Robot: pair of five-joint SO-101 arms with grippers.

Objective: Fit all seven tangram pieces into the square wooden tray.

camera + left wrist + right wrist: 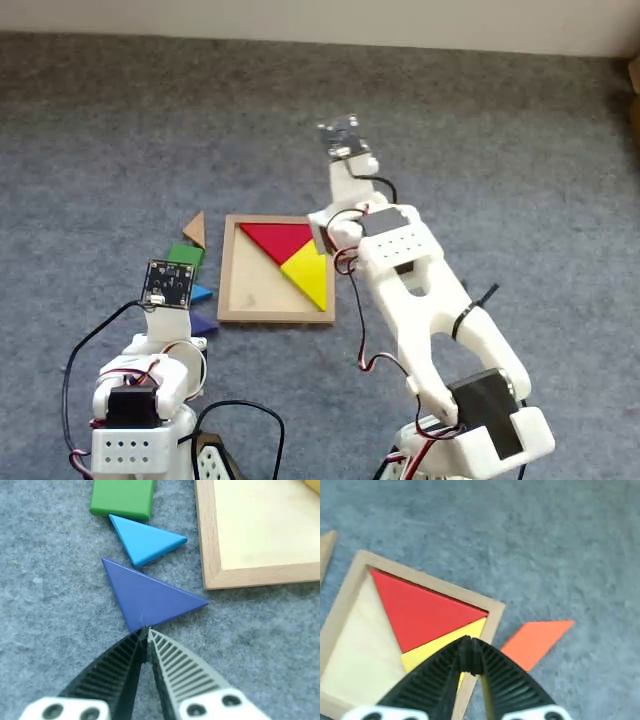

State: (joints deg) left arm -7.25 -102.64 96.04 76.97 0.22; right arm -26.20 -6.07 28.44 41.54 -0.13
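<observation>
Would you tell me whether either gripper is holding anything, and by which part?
Nothing is held: the left gripper is shut at a corner of the dark blue triangle; the right gripper is shut over the square wooden tray.

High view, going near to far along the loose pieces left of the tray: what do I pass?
dark blue triangle → light blue triangle → green square → tan triangle

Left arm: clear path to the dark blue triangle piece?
Probably yes: the left gripper, shut, sits at a corner of the dark blue triangle piece, nothing between; it must open first.
</observation>
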